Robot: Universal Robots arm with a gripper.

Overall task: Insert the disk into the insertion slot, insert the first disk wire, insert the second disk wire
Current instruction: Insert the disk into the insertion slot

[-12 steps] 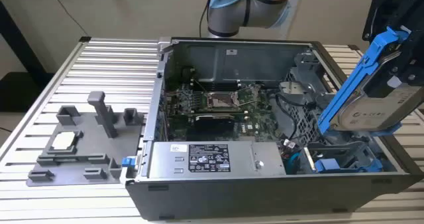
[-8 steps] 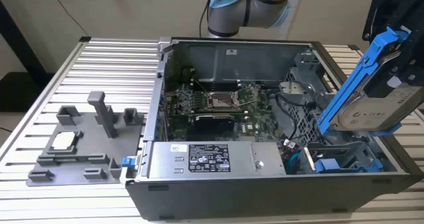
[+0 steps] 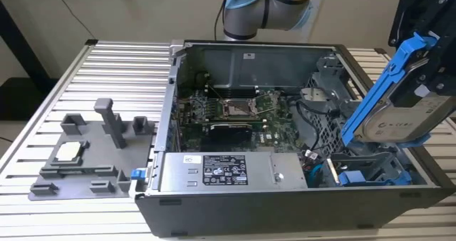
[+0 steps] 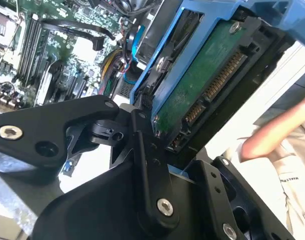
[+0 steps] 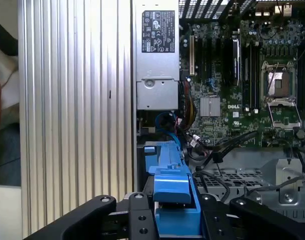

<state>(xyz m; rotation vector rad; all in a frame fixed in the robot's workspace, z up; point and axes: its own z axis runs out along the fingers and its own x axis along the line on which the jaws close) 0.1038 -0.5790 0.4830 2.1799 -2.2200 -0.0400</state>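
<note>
A grey fixture (image 3: pixel 93 150) is sitting on the ribbed desk (image 3: pixel 107 64) at the exterior view's left. An open computer case (image 3: pixel 285 209) is lying in the middle, its motherboard (image 3: pixel 235 110) showing. At the right, the gripper (image 3: pixel 427 75) is clamping the disk (image 3: pixel 402 121), tilted above the case's drive bay (image 3: pixel 367 174)

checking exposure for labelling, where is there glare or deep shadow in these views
Second wrist view: washed-out white patches beside the disk and over the motherboard. Exterior view: the computer case interior lies in shade, the table evenly lit.
</note>
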